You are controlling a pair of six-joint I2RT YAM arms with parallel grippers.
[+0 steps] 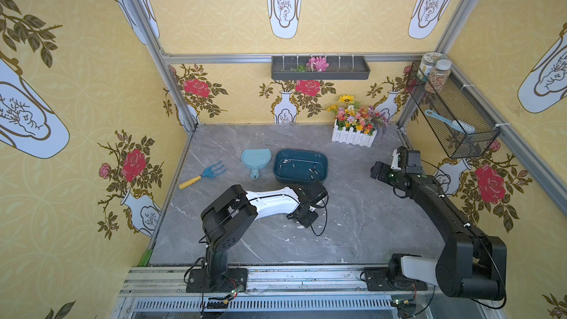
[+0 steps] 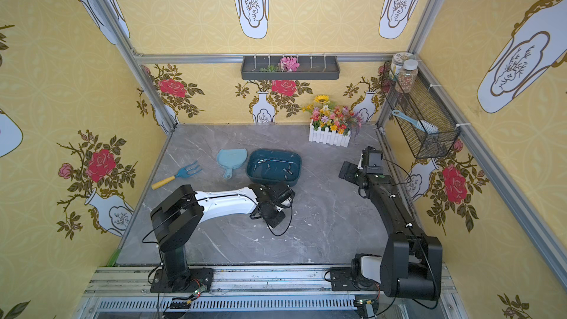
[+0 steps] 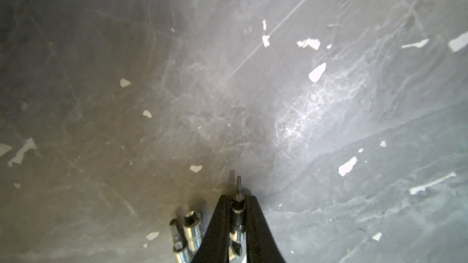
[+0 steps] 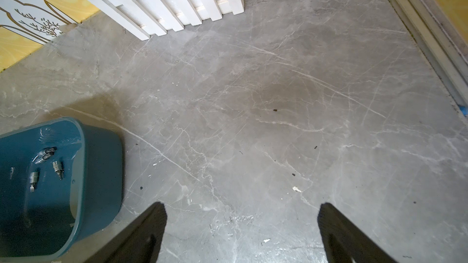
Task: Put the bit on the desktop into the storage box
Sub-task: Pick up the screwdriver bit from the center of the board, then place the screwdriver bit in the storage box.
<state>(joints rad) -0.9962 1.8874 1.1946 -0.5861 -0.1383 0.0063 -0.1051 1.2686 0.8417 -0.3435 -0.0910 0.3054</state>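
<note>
Chrome bit (image 3: pixel 238 205) gripped, left wrist view only

- Legible text, brands, numbers, signs: we find none in any view.
- Jar (image 1: pixel 425 69) in the wire basket (image 1: pixel 460 130), at about two o'clock from the middle of the desktop (image 1: pixel 352 225): it bears a pale wrapper in a top view. Any print on it is too small for us to read.
- Small bits (image 4: pixel 57 166) in the storage box (image 4: pixel 101 173), toward twelve o'clock: bright metal. Any stamp on them is too small for us to tell.
- The bit (image 3: pixel 238 204) in the left wrist view, with two sockets (image 3: pixel 192 227) just beside it: blurred, and we make out no marking.
</note>
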